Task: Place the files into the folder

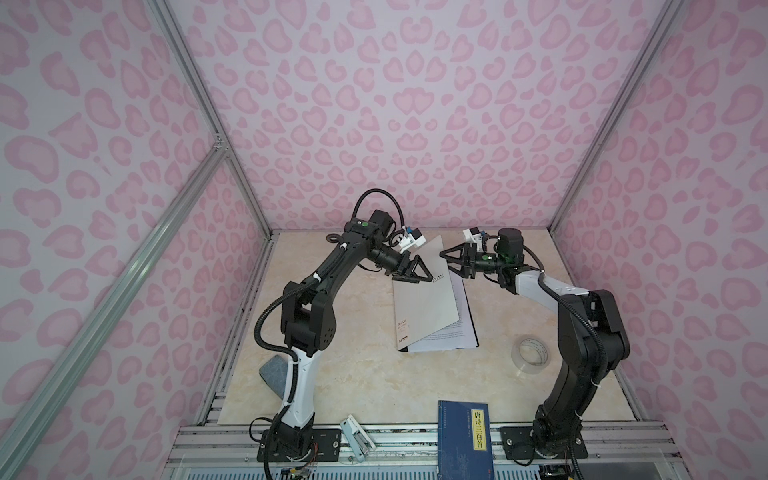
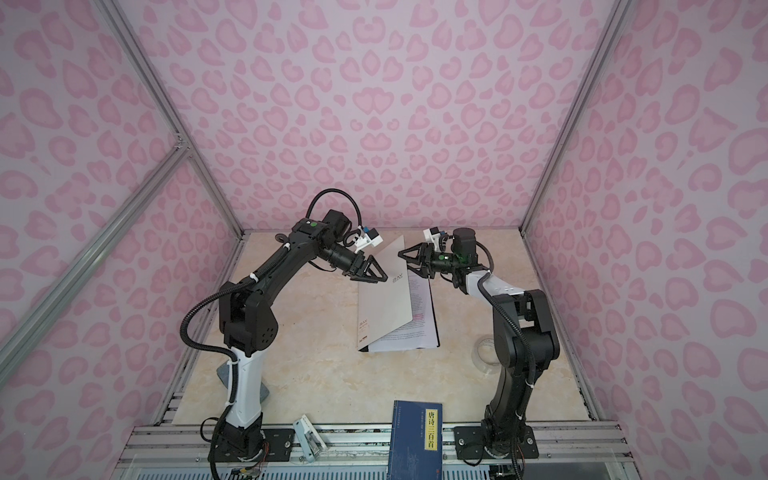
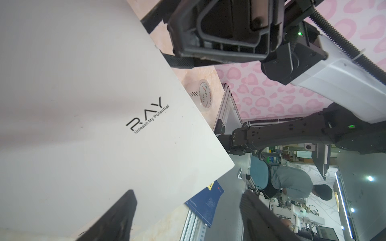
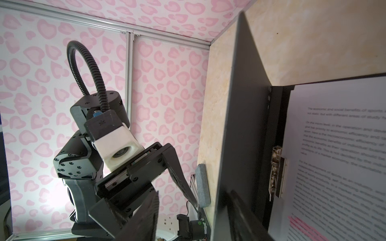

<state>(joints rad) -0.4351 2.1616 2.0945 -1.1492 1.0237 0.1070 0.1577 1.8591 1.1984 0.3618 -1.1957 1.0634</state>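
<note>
— How does the folder look?
— One folder (image 1: 424, 299), mid-table toward the far side, white-grey RAY cover lifted, black inside. The files (image 1: 453, 337) lie in it: white paper, pink highlights. I can't count the sheets.
— Anything else?
— One blue book (image 1: 463, 440) at the near edge. Two claws: my left gripper (image 1: 424, 277) gapes wide by the cover's outside, and my right gripper (image 1: 444, 253) has jaws apart astride its free edge. One tape roll (image 1: 531, 353), right.
</note>
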